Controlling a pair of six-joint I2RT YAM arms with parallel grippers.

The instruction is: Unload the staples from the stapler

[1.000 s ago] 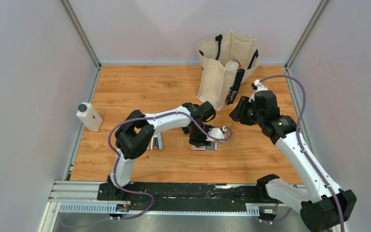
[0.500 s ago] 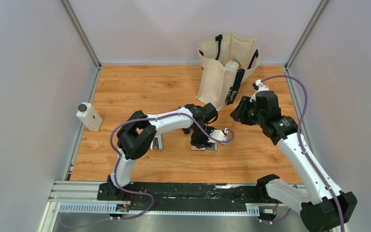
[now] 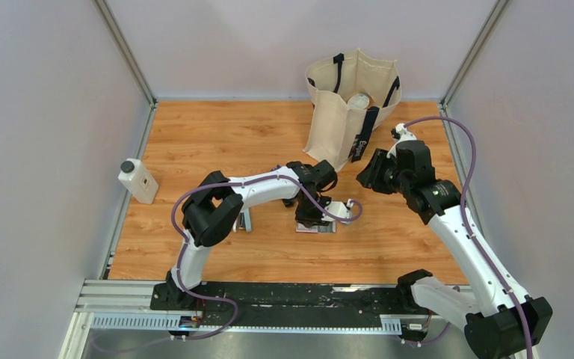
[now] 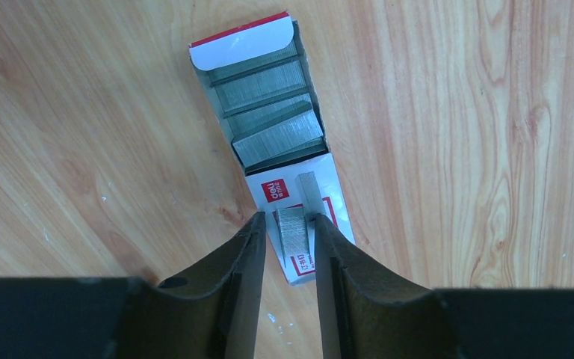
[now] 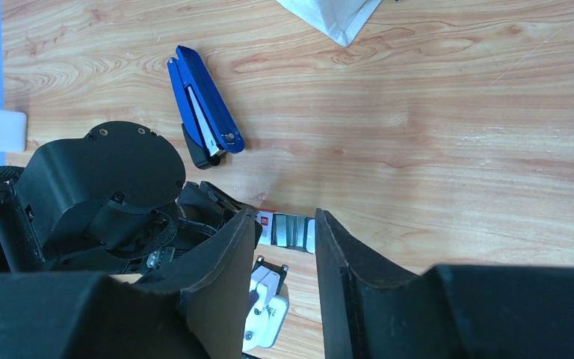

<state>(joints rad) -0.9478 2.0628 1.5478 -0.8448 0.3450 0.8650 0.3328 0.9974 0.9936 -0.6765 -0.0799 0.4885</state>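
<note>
Lying on the light wooden table [image 3: 217, 142], the small dark-blue oblong stapler [image 5: 203, 112] with its black end is held by neither arm, a little left of the left gripper [image 4: 288, 218]. That gripper hangs over an open red-and-white cardboard box [image 4: 243, 43] of staples. Its fingers stand slightly apart on either side of a short silver staple strip [image 4: 293, 230]; whether they pinch it cannot be told. Farther right hovers the right gripper [image 5: 286, 217], fingers apart around nothing, near a cream canvas tote bag [image 3: 344, 112].
</note>
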